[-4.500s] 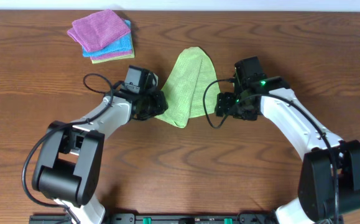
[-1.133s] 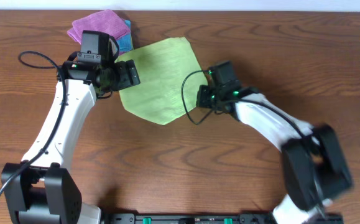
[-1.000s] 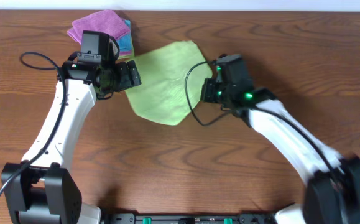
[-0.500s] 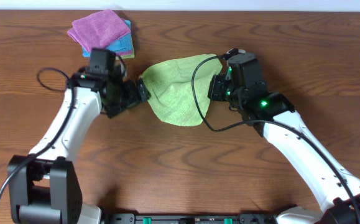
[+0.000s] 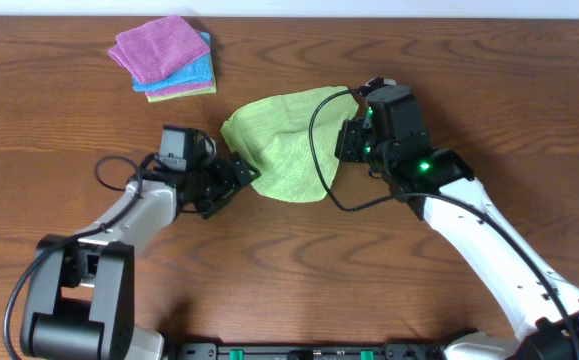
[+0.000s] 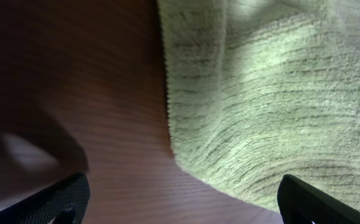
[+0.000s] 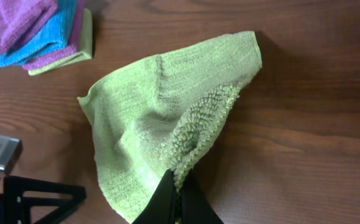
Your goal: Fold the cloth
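The lime-green cloth (image 5: 281, 140) lies crumpled on the wooden table, with one edge lifted on its right side. My right gripper (image 5: 349, 140) is shut on that raised edge; in the right wrist view its dark jaws (image 7: 178, 198) pinch the fuzzy hem of the cloth (image 7: 161, 118). My left gripper (image 5: 241, 178) is open and low at the cloth's lower-left edge, holding nothing. In the left wrist view the cloth (image 6: 273, 93) fills the upper right, and bare wood lies between the left gripper's (image 6: 180, 211) spread fingertips (image 6: 61, 198).
A stack of folded cloths (image 5: 164, 58), purple over turquoise, sits at the back left of the table, also seen as the stack (image 7: 36, 28) in the right wrist view. The right arm's cable (image 5: 321, 150) loops over the cloth's right side.
The left gripper has let the cloth go and drawn back from its left edge to the cloth's lower-left edge. The right gripper closed on the cloth's edge and lifted it, then held still.
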{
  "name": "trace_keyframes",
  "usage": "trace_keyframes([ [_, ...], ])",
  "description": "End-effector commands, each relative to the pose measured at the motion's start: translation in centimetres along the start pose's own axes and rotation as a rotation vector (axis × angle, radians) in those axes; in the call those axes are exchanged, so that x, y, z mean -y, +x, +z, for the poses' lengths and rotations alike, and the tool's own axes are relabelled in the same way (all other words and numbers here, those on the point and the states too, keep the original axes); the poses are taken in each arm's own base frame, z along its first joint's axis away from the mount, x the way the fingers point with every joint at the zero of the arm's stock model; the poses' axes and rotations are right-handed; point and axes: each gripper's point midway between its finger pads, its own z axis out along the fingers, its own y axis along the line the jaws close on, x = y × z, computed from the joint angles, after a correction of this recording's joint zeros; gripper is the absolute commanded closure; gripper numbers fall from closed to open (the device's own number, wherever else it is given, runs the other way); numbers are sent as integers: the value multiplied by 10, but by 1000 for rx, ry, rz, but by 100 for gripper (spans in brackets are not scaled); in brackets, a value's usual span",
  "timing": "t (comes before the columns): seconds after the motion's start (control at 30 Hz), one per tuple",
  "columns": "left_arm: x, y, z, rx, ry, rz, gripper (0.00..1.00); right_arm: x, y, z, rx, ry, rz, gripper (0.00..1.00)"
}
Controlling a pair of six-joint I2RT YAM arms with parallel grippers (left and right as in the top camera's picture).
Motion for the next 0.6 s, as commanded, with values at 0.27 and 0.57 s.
trace_keyframes([
  [0.27, 12, 0, 20, 110, -20, -9, 2, -2, 3, 0, -14, -3, -21, 99],
  [0.57, 7, -3, 45, 115, -18, -30, 2, -2, 10, 0, -46, -11, -20, 99],
])
